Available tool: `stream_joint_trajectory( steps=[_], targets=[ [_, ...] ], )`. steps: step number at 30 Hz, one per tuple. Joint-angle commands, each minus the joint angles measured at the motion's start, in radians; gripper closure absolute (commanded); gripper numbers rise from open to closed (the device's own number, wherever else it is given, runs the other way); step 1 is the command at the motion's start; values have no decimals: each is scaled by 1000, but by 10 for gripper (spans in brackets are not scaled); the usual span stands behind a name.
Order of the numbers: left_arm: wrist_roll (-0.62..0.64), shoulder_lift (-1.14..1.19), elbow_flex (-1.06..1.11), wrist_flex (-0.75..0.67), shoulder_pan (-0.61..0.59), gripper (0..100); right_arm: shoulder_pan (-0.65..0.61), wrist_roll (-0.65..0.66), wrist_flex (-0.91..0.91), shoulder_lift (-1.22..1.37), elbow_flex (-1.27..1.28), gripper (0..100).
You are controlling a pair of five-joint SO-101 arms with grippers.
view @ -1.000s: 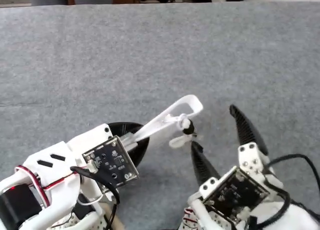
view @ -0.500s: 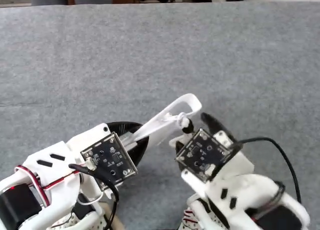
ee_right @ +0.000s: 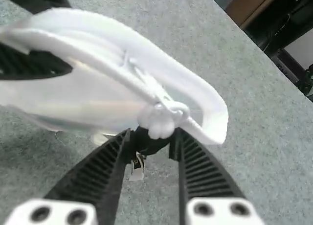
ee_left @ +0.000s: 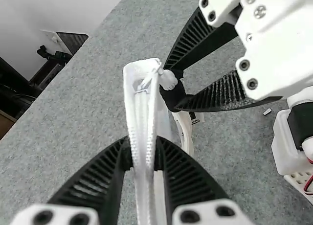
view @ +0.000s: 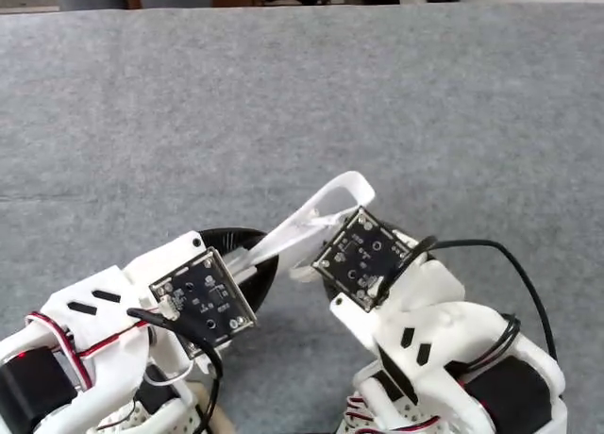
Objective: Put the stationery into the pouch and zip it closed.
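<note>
Overlooking the bench (view: 142, 104): the white pouch (view: 326, 206) is lifted off the surface. It slants up from the left gripper (view: 253, 257) toward the right gripper (view: 326, 272), whose wrist covers the zip pull.
Left wrist, fingers: pressed together on the pouch (ee_left: 143, 112) along its zip, one finger on each side of the teeth, with the band standing on edge between them.
Left wrist, zip pull (ee_left: 167, 79): a small white bobble with a dark bead, at the end of the pouch farthest from this grip. The right arm's fingers (ee_left: 195, 39) converge on it.
Right wrist, fingers: closed in on the zip pull (ee_right: 157, 121) from both sides, seemingly pinching its dark bead just under the bobble.
Right wrist, contents: cannot tell whether any stationery is inside.
Handling: I judge the pouch light, soft and floppy, stiff only along the zip tape. The round pull looks small and slippery.
Where to hold: one grip anchoring the tape's end and the other low on the pull, so the zip runs taut rather than bunching.
</note>
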Motion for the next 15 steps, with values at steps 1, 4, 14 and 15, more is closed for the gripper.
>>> stream_joint_trajectory(
  steps=[1,4,14,15],
  targets=[
    [9,-12,-22,-29,1,972,-12,2,-58,13,-4,988],
    [9,-12,-22,-29,1,972,43,2,-84,13,-4,987],
    [60,-12,-22,-28,1,972,146,15,-107,-24,-10,986],
    [64,-12,-22,-28,1,972,160,31,-115,-44,-8,986]
  ],
)
